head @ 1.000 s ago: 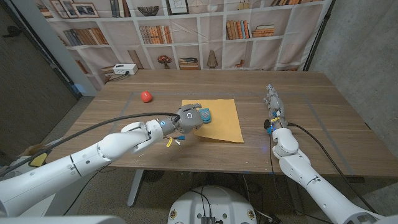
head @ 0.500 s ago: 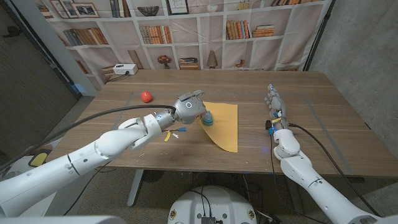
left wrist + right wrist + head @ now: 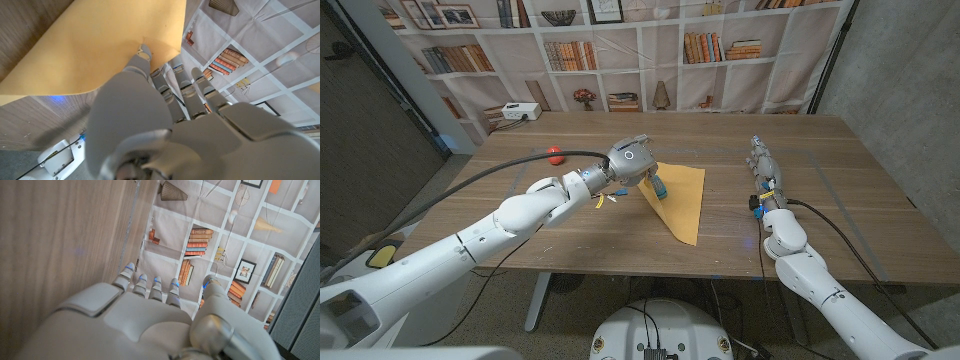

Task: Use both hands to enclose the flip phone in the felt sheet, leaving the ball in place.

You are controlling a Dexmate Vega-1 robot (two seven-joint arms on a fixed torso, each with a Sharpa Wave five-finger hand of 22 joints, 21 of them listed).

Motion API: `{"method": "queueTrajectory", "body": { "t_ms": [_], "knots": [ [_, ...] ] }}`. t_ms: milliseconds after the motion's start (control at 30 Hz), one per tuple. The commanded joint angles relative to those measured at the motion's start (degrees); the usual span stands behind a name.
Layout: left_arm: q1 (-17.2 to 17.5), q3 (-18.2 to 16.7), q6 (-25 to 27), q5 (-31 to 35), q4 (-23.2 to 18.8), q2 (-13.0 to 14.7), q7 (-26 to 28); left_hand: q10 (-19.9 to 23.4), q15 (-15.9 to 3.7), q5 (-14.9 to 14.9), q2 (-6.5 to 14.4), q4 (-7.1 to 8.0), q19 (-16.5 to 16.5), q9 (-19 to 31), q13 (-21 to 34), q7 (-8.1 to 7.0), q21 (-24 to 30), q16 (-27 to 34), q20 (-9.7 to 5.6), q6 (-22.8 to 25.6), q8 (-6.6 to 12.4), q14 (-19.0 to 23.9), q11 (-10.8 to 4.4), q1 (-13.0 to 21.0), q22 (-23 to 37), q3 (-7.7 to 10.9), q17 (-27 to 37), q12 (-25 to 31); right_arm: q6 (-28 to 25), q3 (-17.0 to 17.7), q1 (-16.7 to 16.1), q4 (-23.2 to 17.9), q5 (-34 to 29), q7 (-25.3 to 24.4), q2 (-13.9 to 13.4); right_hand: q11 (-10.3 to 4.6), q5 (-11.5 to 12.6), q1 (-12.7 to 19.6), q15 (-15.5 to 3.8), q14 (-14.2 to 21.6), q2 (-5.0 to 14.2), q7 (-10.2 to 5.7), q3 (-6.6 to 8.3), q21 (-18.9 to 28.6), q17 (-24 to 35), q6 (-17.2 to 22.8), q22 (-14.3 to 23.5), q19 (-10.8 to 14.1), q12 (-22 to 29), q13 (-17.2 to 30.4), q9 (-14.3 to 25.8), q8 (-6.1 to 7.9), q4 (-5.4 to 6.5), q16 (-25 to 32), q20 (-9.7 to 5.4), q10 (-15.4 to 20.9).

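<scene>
The yellow felt sheet (image 3: 686, 200) lies at mid-table with its left side lifted off the wood. My left hand (image 3: 631, 160) pinches that raised edge; in the left wrist view its fingertips (image 3: 143, 51) grip the felt sheet (image 3: 85, 45) at the rim. The blue flip phone (image 3: 658, 187) peeks out just below the hand, at the lifted fold. The red ball (image 3: 555, 155) sits on the table to the left, apart from the sheet. My right hand (image 3: 758, 158) waits to the right of the sheet with fingers straight and holds nothing; its back (image 3: 145, 317) shows over bare wood.
A white box (image 3: 520, 112) stands at the table's back left corner. A bookshelf backdrop (image 3: 650, 50) runs behind the table. A black cable (image 3: 510, 165) trails from my left arm over the table's left part.
My left hand has risen and swung back and right, pulling the felt's left side off the table and over the phone. The right arm has stayed where it was.
</scene>
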Motion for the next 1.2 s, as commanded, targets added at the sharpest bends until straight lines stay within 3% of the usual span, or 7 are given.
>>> {"method": "queueTrajectory", "body": {
  "t_ms": [33,233,400,600,833,1033,1200],
  "knots": [
    [-7.72,5.35,-2.67,-2.81,10.67,-6.32,4.64,0.83,-9.17,0.15,-0.05,0.14,0.82,-0.02,7.53,-0.17,0.4,0.18,-0.12,-0.1,-0.28,0.01,-1.0,0.61,0.19,-0.34,0.36,1.07,-2.4,-0.46,-1.0,-2.94,-1.88,0.47,-2.88,0.92,0.24,1.39,0.63,2.1,0.52,1.08,0.63,0.77,0.01,1.78,0.24,1.91,0.5,0.18,0.22,0.3,-0.77,0.44,-0.46,1.57],
    [-11.56,8.48,-3.13,-3.47,17.82,-10.09,10.72,0.77,-9.18,0.08,-0.16,0.22,1.35,-0.09,7.37,-0.65,0.83,0.32,-0.47,0.32,-0.21,0.08,-0.97,0.69,0.23,-0.52,0.72,0.7,-1.85,-0.84,-1.02,-3.91,-4.08,0.06,-3.66,1.65,0.37,4.43,0.67,4.87,1.6,2.75,2.5,1.38,-0.1,5.15,0.21,5.01,1.28,0.15,0.21,0.99,-2.16,0.82,-1.56,5.13],
    [-15.21,11.46,-4.03,-5.16,24.72,-13.61,14.4,0.88,-9.18,0.07,-0.34,0.2,1.61,-0.16,7.15,-0.62,1.08,0.48,-0.66,0.44,-0.25,0.25,-1.02,0.81,0.26,-0.69,0.99,0.45,0.93,-1.1,-0.76,-2.93,-7.25,-1.97,-2.92,3.11,0.48,6.79,0.44,9.64,1.76,5.15,3.66,2.35,0.04,11.57,0.35,9.46,2.17,0.28,0.35,2.22,-2.55,1.7,-2.09,9.98],
    [-19.44,14.92,-5.9,-8.34,32.98,-17.7,17.93,1.33,-9.19,0.1,-0.57,0.29,1.81,-0.32,6.48,-0.88,1.46,0.74,-0.94,1.26,-0.14,0.56,-0.89,0.94,0.29,-1.06,1.46,-0.04,3.61,-0.8,-1.01,-2.02,-11.94,-6.44,-1.8,5.17,0.73,8.77,-0.68,21.03,2.14,10.13,5.4,4.92,0.76,23.66,0.74,18.58,4.63,0.69,0.58,4.18,-2.19,4.44,-1.99,21.86],
    [-23.96,18.93,-8.97,-12.26,40.39,-21.53,18.41,1.92,-9.18,0.12,-0.78,0.22,2.06,-0.52,5.6,-1.24,1.85,1.09,-1.22,1.79,-0.22,0.94,-1.15,1.32,0.31,-1.37,1.96,-0.63,2.75,-0.57,-1.63,-3.24,-12.88,-6.29,-3.17,5.84,1.08,9.82,-0.87,32.23,2.86,11.85,6.85,7.78,1.8,33.69,0.95,26.86,7.49,0.94,0.66,6.04,-1.86,7.94,-2.37,33.31],
    [-26.92,21.87,-11.74,-15.52,46.06,-24.67,18.49,2.24,-9.18,0.12,-0.93,0.19,2.06,-0.61,5.19,-1.17,2.0,1.3,-1.15,2.01,-0.31,1.21,-1.23,1.55,0.31,-1.57,2.23,-0.9,1.87,-0.45,-2.33,-4.77,-12.09,-3.63,-5.49,6.26,3.14,14.91,-1.34,36.54,4.75,11.62,12.43,8.78,1.57,37.0,0.97,29.49,8.01,0.97,0.72,6.31,-3.26,8.46,-2.59,37.4],
    [-28.93,24.01,-13.42,-17.67,49.75,-27.0,18.1,2.51,-9.18,0.12,-1.06,0.21,2.05,-0.68,4.82,-1.38,2.15,1.43,-1.08,1.71,-0.61,1.35,-1.18,1.72,0.3,-1.78,2.46,-1.13,0.35,-0.29,-3.22,-7.31,-12.7,-2.01,-8.02,5.95,6.93,20.65,-1.98,36.58,4.44,11.11,20.0,8.29,1.46,38.72,0.87,28.27,7.5,0.99,0.68,5.99,-4.02,6.96,-2.64,39.02]
  ]
}}
